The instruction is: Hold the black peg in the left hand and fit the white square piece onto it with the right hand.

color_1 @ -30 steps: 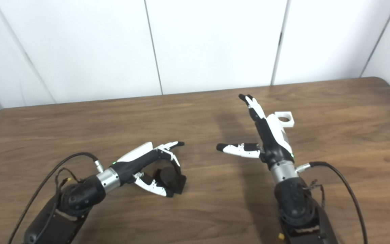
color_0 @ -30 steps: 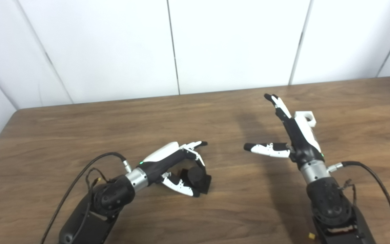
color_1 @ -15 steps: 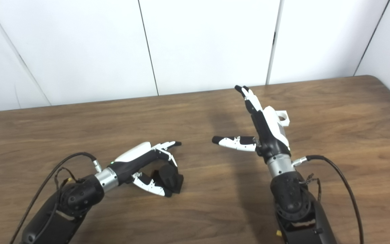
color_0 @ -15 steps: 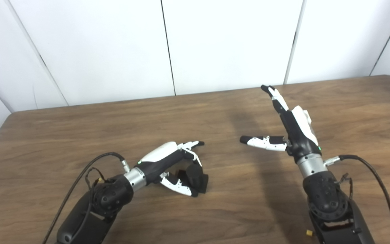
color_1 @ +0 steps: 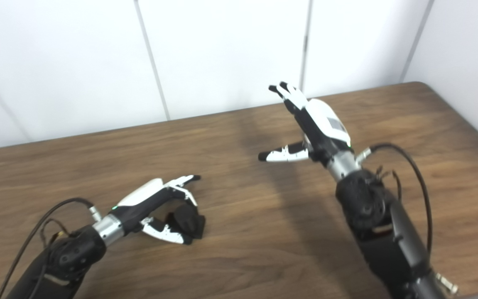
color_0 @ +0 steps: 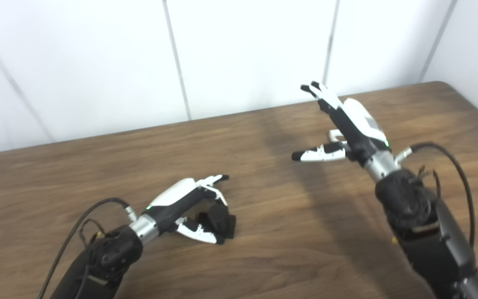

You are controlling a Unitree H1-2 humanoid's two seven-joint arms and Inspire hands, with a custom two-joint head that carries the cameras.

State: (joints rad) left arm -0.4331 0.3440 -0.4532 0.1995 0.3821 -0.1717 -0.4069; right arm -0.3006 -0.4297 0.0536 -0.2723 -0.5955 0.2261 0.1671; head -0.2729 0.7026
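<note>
fingers [color_0: 205, 189] around black peg [color_0: 221, 219]; no readable writing.

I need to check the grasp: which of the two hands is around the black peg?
The left hand, low on the table, curls around the black peg; the right hand is raised and open.

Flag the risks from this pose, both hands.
1. The right hand is open above the white square piece and hides nearly all of it in both views, so closing on it is close to blind and may knock it aside.
2. The left hand cups the black peg low on the table; how firm the grip is cannot be seen, so it may slip on lifting.
</note>
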